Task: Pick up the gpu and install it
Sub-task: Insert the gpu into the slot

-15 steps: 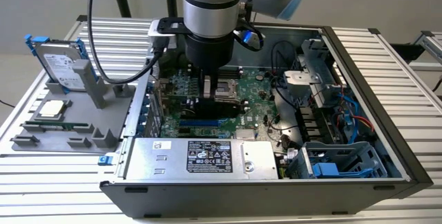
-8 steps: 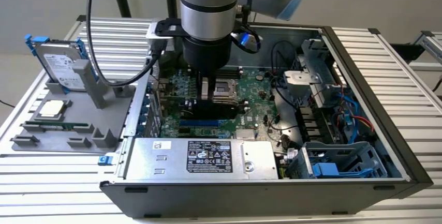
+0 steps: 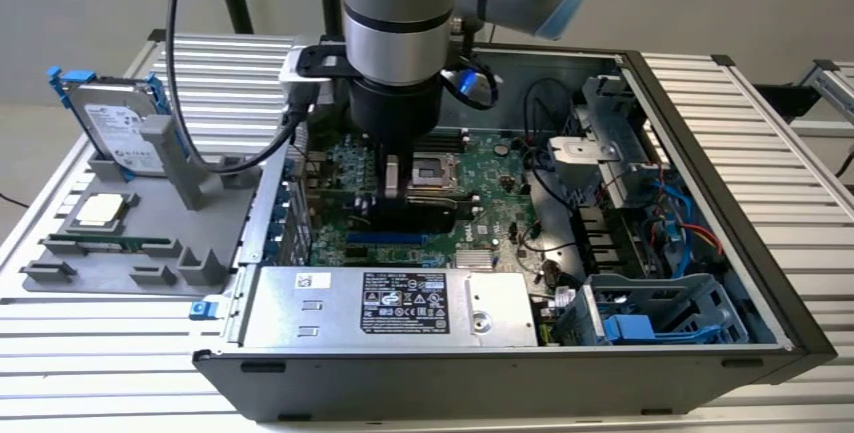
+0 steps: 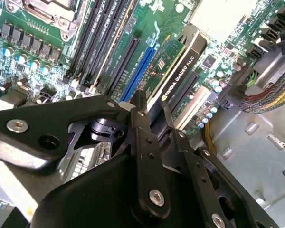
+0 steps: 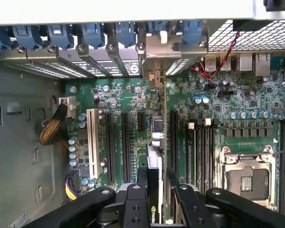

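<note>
The gpu (image 4: 179,71), a green card with a black cooler, stands on edge inside the open computer case (image 3: 747,253), low over the motherboard (image 5: 118,95). My gripper (image 4: 153,107) is shut on its upper edge, one black finger on each face. In the second wrist view the card runs alongside the blue expansion slot (image 4: 143,61); whether it sits in a slot I cannot tell. In the first wrist view the gpu (image 5: 155,161) appears edge-on between the fingers (image 5: 142,178), pointing toward the rear slot brackets (image 5: 154,47). The exterior view has the gripper (image 3: 400,193) down over the board's middle.
A grey fixture (image 3: 80,278) at the exterior view's left carries a silver hard drive with blue rails (image 3: 114,123), a processor (image 3: 100,211) and a memory stick (image 3: 114,244). Inside the case are the power supply (image 3: 387,303), processor socket (image 3: 434,168), drive cage (image 3: 647,313) and loose cables (image 3: 681,228).
</note>
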`<state>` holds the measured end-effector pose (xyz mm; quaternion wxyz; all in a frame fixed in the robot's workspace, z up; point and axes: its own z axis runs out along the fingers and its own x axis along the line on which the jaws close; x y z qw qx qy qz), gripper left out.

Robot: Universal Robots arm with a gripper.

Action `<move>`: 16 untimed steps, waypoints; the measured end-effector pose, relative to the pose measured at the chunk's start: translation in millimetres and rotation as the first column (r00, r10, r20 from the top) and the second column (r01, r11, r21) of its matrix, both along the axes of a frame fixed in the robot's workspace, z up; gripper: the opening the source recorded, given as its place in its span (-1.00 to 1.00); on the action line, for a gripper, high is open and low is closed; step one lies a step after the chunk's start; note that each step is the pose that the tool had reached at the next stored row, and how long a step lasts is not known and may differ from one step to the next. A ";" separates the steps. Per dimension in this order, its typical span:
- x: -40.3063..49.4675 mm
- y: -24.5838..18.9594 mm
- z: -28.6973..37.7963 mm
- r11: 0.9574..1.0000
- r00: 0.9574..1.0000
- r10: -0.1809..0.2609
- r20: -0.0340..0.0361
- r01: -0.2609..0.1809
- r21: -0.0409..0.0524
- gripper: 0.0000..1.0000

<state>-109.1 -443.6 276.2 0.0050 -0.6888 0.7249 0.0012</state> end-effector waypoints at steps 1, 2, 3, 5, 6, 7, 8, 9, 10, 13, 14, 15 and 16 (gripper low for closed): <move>-0.3 0.0 -0.9 1.000 1.000 0.000 0.000 0.000 0.000 -1.00; -0.6 0.0 -1.8 1.000 1.000 0.000 0.000 0.000 0.000 -1.00; -0.9 0.0 -2.8 1.000 1.000 0.000 0.000 0.000 0.000 -1.00; -1.3 0.0 -4.4 1.000 1.000 0.000 0.000 0.000 0.000 -1.00; -1.6 0.0 -5.3 1.000 1.000 0.000 0.000 0.000 0.000 -1.00; -1.9 0.1 -6.2 1.000 1.000 0.000 0.000 0.000 0.000 -1.00; -2.0 0.1 -6.7 1.000 1.000 0.000 0.000 0.000 0.000 -1.00; -2.2 0.0 -7.1 1.000 1.000 0.000 0.000 0.000 0.000 -1.00; -2.5 0.0 -7.4 1.000 1.000 0.000 0.000 0.000 0.000 -1.00; -3.6 0.2 -8.7 1.000 1.000 0.000 0.000 0.000 0.000 -1.00; -3.9 0.3 -9.0 1.000 1.000 0.000 0.000 0.000 0.000 -1.00; -4.1 0.3 -9.4 1.000 1.000 0.000 0.000 0.000 0.000 -1.00; -4.4 0.4 -9.9 1.000 1.000 0.000 0.000 0.000 0.000 -1.00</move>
